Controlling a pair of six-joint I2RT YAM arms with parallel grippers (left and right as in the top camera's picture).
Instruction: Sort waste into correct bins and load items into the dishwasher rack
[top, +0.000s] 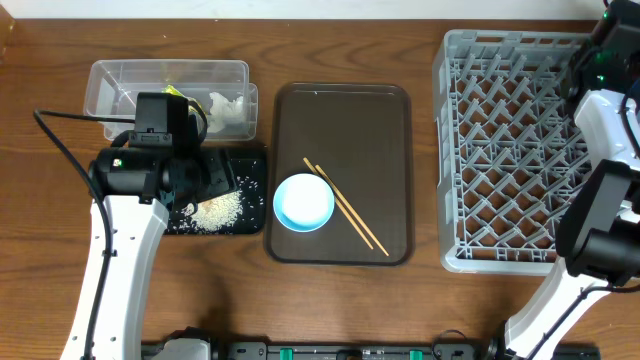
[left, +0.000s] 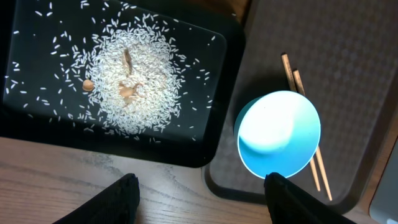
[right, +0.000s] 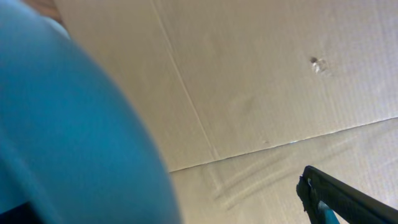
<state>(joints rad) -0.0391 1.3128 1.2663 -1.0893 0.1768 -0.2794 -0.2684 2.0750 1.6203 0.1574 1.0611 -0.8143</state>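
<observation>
My left gripper (left: 199, 193) is open and empty, hovering over the front edges of the black tray (left: 37, 112) and the brown tray. Loose rice (left: 134, 81) lies piled in the black tray (top: 250, 165). The light blue bowl (top: 303, 202) and chopsticks (top: 345, 208) lie on the brown tray; both show in the left wrist view, bowl (left: 278, 134) and chopsticks (left: 289, 68). The clear tub (top: 120, 80) holds the wrapper (top: 175, 92) and tissue (top: 228, 108). My right gripper (right: 249, 199) looks open; a blurred blue plate (right: 74, 137) hides its left finger. The cups are out of view.
The grey dishwasher rack (top: 510, 150) fills the right side, with my right arm (top: 600, 60) at its far right corner. The brown serving tray (top: 350, 120) sits in the middle. A cardboard wall (right: 280, 74) stands behind the right gripper.
</observation>
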